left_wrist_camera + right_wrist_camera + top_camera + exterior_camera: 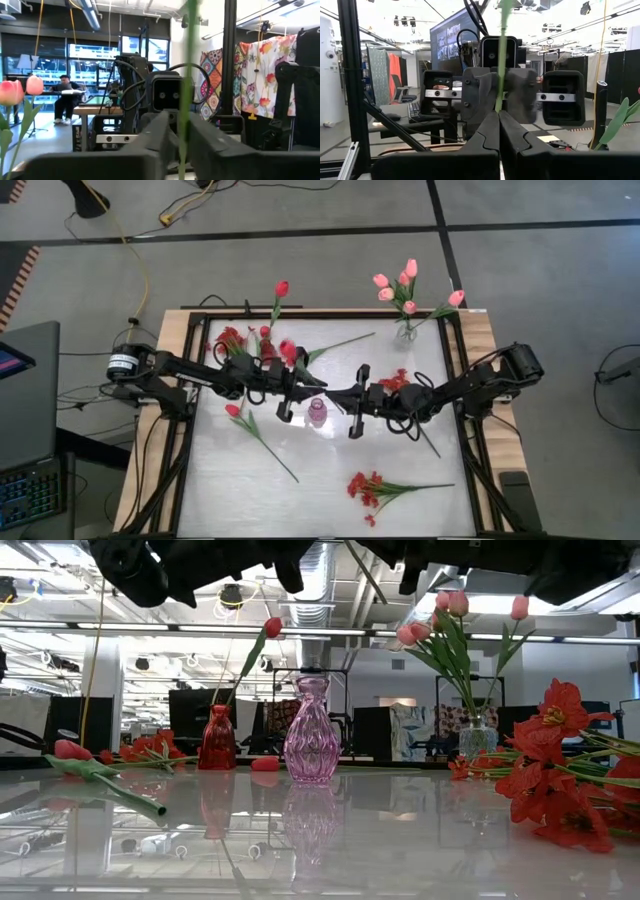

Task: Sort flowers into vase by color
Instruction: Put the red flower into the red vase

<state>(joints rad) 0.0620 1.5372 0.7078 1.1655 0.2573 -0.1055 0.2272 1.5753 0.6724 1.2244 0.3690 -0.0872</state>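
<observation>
Both arms meet over the table's middle, above the pink vase [317, 412]. A thin green flower stem [186, 75] stands between them. My left gripper [179, 137] is closing on the stem, reaching in from the table's left. My right gripper [498, 117] is shut on it, reaching in from the right. The stem's lower end [368, 575] hangs clear above the pink vase [310, 730], a little to its right. The blossom shows in the high view. A red vase [217, 738] holds a red tulip [274, 627]. A clear vase [478, 735] holds pink tulips [400, 285]. My left gripper is closing its two fingers on the green stem [181, 117]. The fingers come nearly level from the table's left and lie across the stem. The stem stands about upright and clear of the table. My right gripper pinches the same stem [498, 102] between its two fingers, right beside the left gripper. The fingers come nearly level from the table's right and lie across the stem, which rises upright out of the hold.
Loose flowers lie on the table. A red tulip [240, 418] is at the left and a red bunch [368, 485] near the front. More red flowers [232, 340] [395, 380] lie by the red vase and under the right arm. Black frame rails [470, 440] border the table.
</observation>
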